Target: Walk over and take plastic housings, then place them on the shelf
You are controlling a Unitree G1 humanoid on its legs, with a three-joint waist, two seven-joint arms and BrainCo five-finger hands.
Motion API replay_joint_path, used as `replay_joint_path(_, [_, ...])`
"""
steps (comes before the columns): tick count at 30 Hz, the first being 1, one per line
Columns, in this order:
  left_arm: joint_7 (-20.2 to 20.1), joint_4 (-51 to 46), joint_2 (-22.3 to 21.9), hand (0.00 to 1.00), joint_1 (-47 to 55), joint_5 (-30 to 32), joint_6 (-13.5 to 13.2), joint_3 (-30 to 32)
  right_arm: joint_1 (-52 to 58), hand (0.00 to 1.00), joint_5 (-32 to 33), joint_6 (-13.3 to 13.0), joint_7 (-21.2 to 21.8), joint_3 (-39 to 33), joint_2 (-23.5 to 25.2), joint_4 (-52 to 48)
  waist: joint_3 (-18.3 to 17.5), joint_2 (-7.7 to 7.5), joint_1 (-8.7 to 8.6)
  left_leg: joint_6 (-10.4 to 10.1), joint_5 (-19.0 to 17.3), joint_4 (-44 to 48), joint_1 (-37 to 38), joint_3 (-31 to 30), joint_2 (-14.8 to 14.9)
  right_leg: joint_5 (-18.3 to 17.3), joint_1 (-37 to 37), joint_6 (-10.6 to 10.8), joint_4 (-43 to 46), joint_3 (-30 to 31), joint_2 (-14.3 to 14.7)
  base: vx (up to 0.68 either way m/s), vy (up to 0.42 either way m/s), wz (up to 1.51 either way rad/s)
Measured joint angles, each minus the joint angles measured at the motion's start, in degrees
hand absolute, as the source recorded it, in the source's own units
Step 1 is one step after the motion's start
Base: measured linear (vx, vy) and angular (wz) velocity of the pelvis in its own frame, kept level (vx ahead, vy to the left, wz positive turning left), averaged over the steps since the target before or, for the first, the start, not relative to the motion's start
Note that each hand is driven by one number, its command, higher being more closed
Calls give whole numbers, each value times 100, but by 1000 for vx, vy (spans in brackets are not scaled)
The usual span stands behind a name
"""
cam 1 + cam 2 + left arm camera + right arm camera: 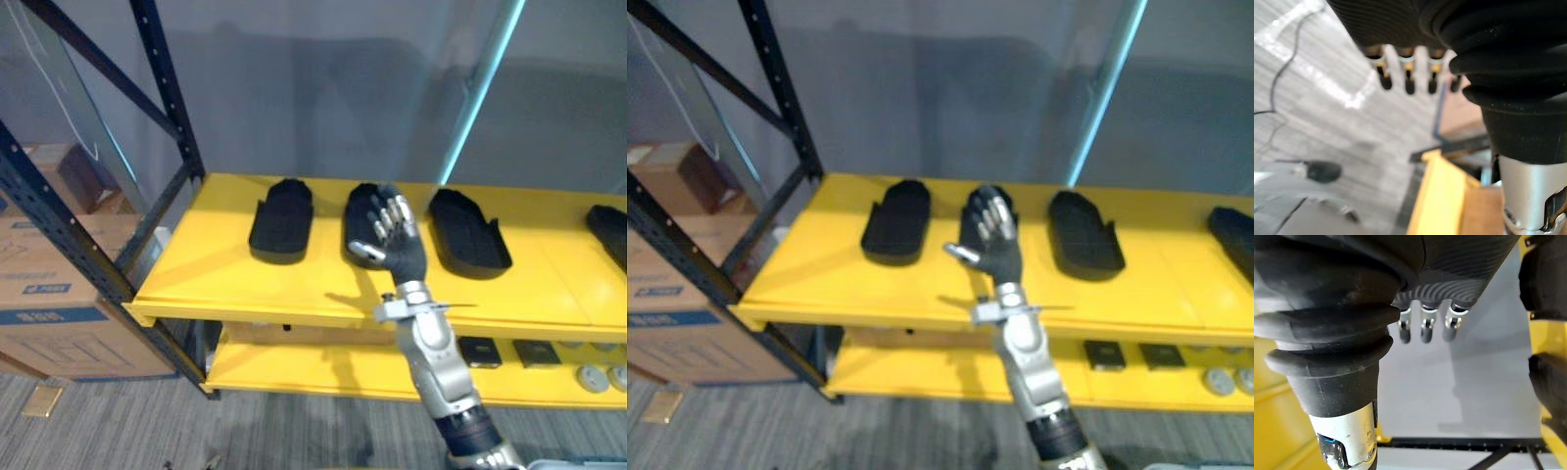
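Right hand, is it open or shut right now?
Open. The right hand holds nothing; its fingers are nearly straight, thumb apart, over the middle housing on the yellow shelf.

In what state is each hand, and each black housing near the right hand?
Left black plastic housing: flat on yellow metal shelf.
Middle black plastic housing: flat, partly hidden.
Right black plastic housing: flat, untouched.
Right hand: open, empty, raised.
Left hand: open, empty.
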Motion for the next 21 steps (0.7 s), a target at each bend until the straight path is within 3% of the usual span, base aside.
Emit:
replay_joint_path(10, [-103,238,94,0,-238,-1,-5,-28,-250,0,-2,328,17,626,209,914,25,2,144,4,25,-2,-65,-113,-5,2,29,3,-11,-138,2,11,-2,6])
replay_joint_path(21, [-137,234,96,0,-282,0,81,-284,-399,0,-29,343,-750,564,392,2410,201,183,241,5,42,-6,-81,-237,-11,-1,123,2,-39,-273,2,0,-1,5])
